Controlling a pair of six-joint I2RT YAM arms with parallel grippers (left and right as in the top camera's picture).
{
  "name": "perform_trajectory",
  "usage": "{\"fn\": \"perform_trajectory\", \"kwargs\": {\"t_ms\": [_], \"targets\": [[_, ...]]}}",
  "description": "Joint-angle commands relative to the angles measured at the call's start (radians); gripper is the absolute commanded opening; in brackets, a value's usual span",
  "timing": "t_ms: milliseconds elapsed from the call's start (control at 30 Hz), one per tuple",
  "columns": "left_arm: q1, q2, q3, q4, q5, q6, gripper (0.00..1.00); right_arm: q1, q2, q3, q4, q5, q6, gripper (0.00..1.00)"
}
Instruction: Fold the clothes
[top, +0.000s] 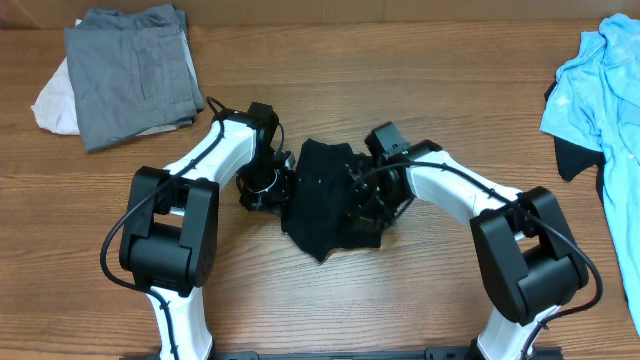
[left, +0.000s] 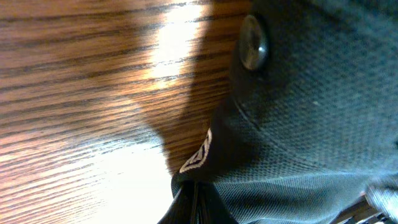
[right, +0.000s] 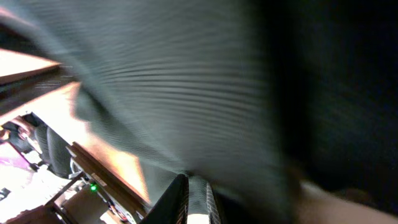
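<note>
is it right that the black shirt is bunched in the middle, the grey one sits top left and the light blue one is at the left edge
No. The light blue garment lies at the right edge, not the left; the overhead view shows it. The black shirt is bunched in the middle and the grey garment sits top left.

Robotics lab workbench.
Wood-grain table (top: 330, 300) with left arm (top: 215, 150) and right arm (top: 450, 185) based at near edge; grey garments (top: 130, 75) far left, light blue garments (top: 600, 90) far right; green indicator light (right: 93, 186) amid cluttered gear beyond.
</note>
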Motion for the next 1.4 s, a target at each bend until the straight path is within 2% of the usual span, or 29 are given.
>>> {"fn": "perform_trajectory", "kwargs": {"t_ms": [0, 133, 300, 433, 500, 567, 600, 633, 700, 733, 1033, 1367], "targets": [[0.001, -0.016, -0.003, -0.004, 0.000, -0.006, 0.04, -0.065, 0.016, -0.065, -0.007, 0.102, 0.026, 0.12], [0.001, -0.016, -0.003, -0.003, 0.000, -0.006, 0.04, -0.105, 0.013, -0.057, -0.062, 0.129, 0.012, 0.07], [0.000, -0.018, 0.015, -0.010, 0.012, 0.003, 0.04, -0.107, -0.010, 0.005, -0.126, 0.126, -0.016, 0.07], [0.000, -0.038, 0.048, -0.010, 0.065, 0.046, 0.04, -0.107, -0.044, 0.094, -0.212, 0.126, -0.024, 0.08], [0.001, -0.054, 0.055, 0.003, 0.061, 0.046, 0.08, -0.107, -0.060, 0.152, -0.275, 0.128, -0.050, 0.15], [0.003, -0.061, 0.055, 0.020, 0.058, 0.046, 0.33, -0.107, -0.072, 0.211, -0.339, 0.138, -0.071, 0.28], [0.002, -0.060, 0.055, 0.031, 0.067, 0.045, 1.00, -0.107, -0.082, 0.257, -0.386, 0.169, -0.070, 0.50], [0.002, -0.057, 0.055, 0.037, 0.076, 0.046, 1.00, -0.107, -0.087, 0.290, -0.415, 0.194, -0.069, 0.68], [0.002, -0.057, 0.055, 0.052, 0.084, 0.046, 1.00, -0.107, -0.092, 0.351, -0.464, 0.234, -0.069, 0.82], [0.003, -0.057, 0.055, 0.058, 0.085, 0.046, 1.00, -0.107, -0.093, 0.377, -0.479, 0.240, -0.069, 0.84], [0.006, -0.036, 0.052, 0.166, 0.177, 0.047, 1.00, -0.107, -0.114, 0.505, -0.521, 0.240, -0.069, 0.84], [-0.008, 0.066, 0.052, 0.219, 0.320, 0.034, 1.00, -0.107, -0.187, 0.520, -0.521, 0.266, -0.061, 0.84]]}}
